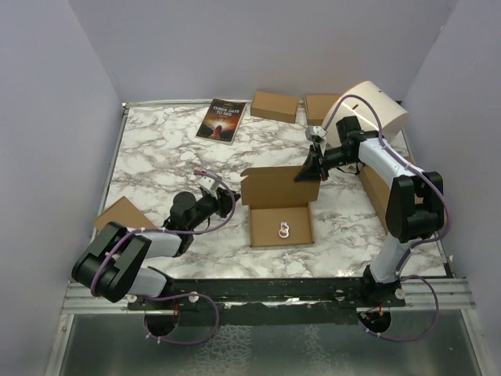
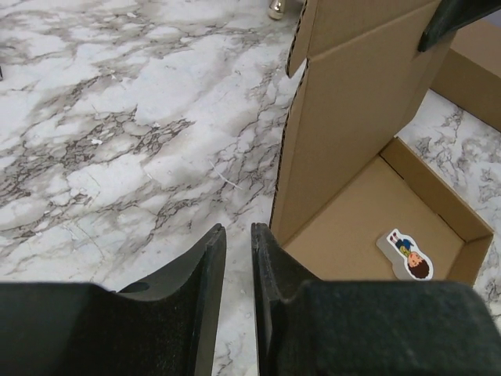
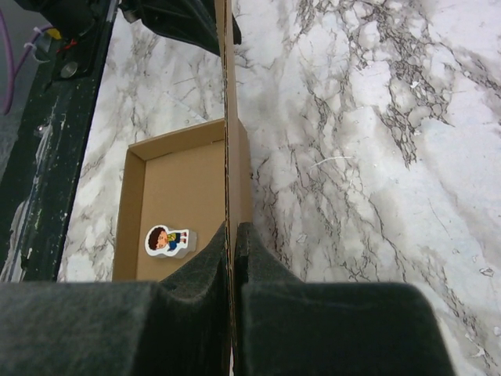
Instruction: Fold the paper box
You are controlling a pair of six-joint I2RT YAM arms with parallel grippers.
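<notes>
The paper box (image 1: 280,225) lies at the middle of the table as a shallow open tray, with its lid flap (image 1: 275,186) standing upright along the far side. A small cartoon figure (image 1: 282,229) lies inside the tray. My right gripper (image 1: 308,169) is shut on the lid's upper right corner; in the right wrist view its fingers pinch the cardboard edge (image 3: 232,227). My left gripper (image 1: 229,200) hovers just left of the box's left wall (image 2: 329,133). Its jaws (image 2: 238,229) stand a narrow gap apart with only marble showing between them.
A book (image 1: 221,120) and two small brown boxes (image 1: 275,106) (image 1: 322,108) lie at the back. A white rounded object (image 1: 376,110) and a long brown box (image 1: 376,184) stand at the right. Another brown box (image 1: 121,213) lies near the left arm.
</notes>
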